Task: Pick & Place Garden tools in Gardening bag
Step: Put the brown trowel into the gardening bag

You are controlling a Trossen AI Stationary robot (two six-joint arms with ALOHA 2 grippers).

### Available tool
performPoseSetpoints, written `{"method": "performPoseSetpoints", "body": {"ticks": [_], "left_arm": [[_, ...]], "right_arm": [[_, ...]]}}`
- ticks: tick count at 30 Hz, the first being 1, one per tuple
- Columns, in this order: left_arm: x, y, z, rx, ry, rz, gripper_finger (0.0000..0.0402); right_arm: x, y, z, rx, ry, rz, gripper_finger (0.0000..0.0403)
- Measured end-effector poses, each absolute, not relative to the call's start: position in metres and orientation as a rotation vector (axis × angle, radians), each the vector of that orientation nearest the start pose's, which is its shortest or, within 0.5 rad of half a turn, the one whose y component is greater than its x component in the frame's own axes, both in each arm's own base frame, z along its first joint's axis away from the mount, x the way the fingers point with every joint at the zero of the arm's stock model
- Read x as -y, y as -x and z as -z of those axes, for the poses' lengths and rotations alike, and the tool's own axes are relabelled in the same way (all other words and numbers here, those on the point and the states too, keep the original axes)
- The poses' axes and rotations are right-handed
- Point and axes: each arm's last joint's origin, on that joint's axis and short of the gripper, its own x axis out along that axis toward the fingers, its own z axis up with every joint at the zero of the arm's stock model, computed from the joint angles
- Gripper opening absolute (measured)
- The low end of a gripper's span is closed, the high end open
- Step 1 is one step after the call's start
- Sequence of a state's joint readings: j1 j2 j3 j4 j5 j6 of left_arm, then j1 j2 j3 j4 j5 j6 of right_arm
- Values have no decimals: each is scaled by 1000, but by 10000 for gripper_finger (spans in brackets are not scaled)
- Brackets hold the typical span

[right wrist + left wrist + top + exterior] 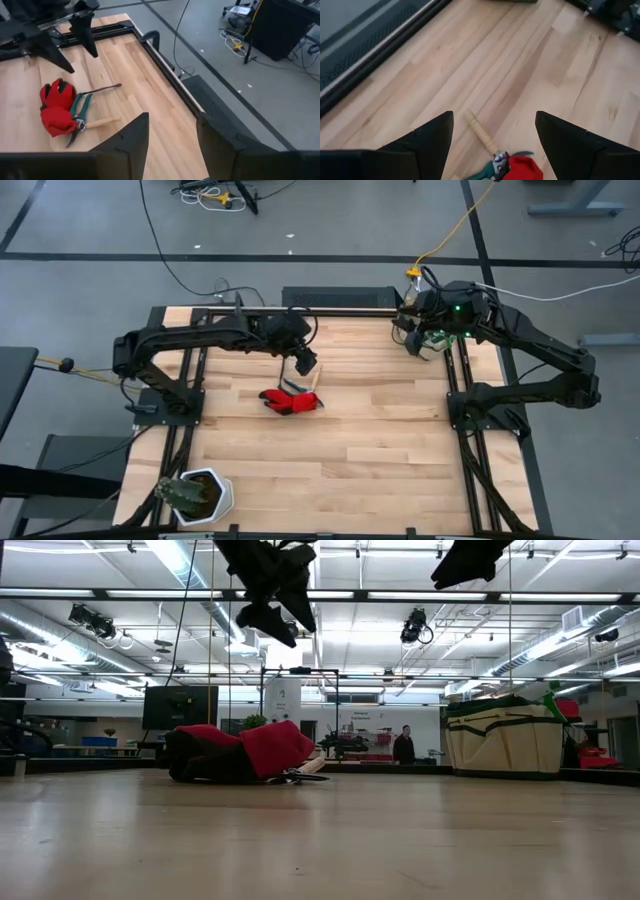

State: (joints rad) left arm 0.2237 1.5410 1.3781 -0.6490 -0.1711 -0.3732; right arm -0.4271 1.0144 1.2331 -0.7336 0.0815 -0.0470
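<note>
One red glove [283,399] lies crumpled mid-worktop [340,470], touching one green-handled pruner [79,111], one wooden-handled tool [102,121] and one slim dark metal tool [102,89]. One beige bag [503,737] with green trim stands at the far right corner, and one white pot [205,496] with a dark plant sits at the near left edge. My left gripper [305,362] hovers above the glove, jaws released and empty; my right gripper [418,340] hangs over the bag, jaws part open, holding nothing I can see.
</note>
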Motion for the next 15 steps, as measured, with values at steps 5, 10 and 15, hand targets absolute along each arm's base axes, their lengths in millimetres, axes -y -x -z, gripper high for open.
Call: {"method": "performPoseSetpoints", "body": {"ticks": [5,10,15], "left_arm": [[-79,-326,-308,-760,407,-543,291],[-80,-330,-302,-770,439,-564,291],[-81,-334,-294,-783,476,-585,291]], "right_arm": [[80,-169,-394,-514,-36,501,165],[79,-167,-395,-509,-26,499,165],[80,-167,-395,-509,-20,510,165]]}}
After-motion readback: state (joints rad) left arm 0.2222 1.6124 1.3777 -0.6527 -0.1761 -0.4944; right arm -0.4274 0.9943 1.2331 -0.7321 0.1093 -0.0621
